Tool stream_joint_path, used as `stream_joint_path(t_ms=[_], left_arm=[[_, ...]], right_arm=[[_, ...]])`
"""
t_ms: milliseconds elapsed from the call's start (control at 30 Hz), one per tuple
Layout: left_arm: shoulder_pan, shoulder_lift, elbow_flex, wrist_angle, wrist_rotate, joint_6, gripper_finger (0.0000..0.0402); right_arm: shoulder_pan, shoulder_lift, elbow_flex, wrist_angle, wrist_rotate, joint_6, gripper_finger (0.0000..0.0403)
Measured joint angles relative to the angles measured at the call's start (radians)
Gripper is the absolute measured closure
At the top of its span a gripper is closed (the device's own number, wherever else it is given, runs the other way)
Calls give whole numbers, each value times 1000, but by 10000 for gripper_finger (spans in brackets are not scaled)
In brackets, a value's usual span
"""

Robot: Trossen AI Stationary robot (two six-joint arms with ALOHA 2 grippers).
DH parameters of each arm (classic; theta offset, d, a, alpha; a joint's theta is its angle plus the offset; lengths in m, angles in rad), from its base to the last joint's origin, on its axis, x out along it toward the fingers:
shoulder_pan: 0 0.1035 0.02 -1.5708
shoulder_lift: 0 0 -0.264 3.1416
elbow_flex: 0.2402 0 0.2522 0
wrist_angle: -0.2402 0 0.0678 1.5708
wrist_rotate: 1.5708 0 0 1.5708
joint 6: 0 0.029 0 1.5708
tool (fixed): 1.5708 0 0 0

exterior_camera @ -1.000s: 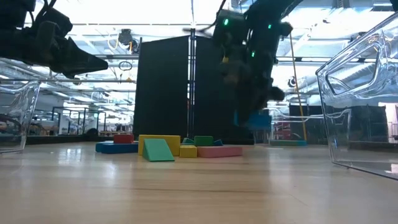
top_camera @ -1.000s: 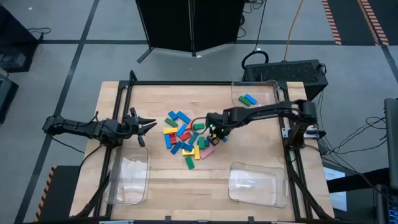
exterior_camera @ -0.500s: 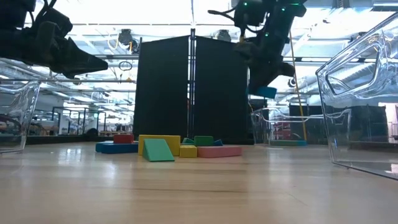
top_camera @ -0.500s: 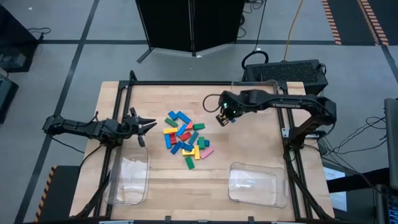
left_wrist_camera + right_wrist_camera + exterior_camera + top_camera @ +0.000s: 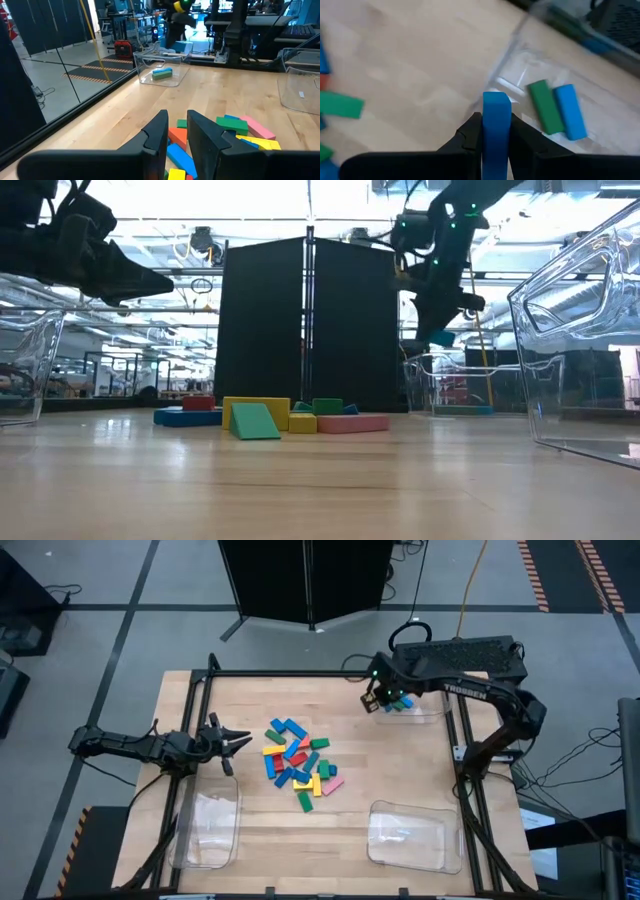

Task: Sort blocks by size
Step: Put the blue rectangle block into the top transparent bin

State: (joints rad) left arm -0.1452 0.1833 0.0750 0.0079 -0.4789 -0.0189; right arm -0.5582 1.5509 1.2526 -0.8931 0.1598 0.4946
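A pile of blocks (image 5: 300, 762) in blue, green, red, yellow and pink lies at the table's middle; it also shows in the low view (image 5: 270, 418). My right gripper (image 5: 378, 700) hangs over the left rim of the far right clear tray (image 5: 425, 705), shut on a blue block (image 5: 496, 107). One green block (image 5: 544, 107) and one blue block (image 5: 569, 111) lie flat on that tray's floor. My left gripper (image 5: 177, 127) waits level at the left of the pile, its fingers a little apart with nothing between them. My right gripper pinches the blue block by its two long sides (image 5: 496, 131) between the two fingers (image 5: 470, 132). The block's free end sticks out past the fingertips. The fingers slant down from above. The block (image 5: 441, 337) hangs clear above the tray's rim.
Two more clear trays stand near the front edge, one at the left (image 5: 208, 830) and one at the right (image 5: 405, 837). A black frame rail (image 5: 300, 674) runs along the table's far edge. Bare wood lies between the pile and the far right tray.
My right gripper has risen from the pile and swung toward the table's far right corner with the blue block, rolling and tipping as it went. It now stands over the far right tray's edge. The block stays in the fingers, clear of the table.
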Motion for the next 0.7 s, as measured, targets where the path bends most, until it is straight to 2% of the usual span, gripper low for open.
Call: stream_joint_path(t_ms=[333,700], left_arm=[[0,0,0,-1,0,0,326],[0,0,0,-10,-8,7,326]], right_arm=[[-200,28,0,-24,-3,-97,351],[-319,144,0,-54,-19,-220,351]])
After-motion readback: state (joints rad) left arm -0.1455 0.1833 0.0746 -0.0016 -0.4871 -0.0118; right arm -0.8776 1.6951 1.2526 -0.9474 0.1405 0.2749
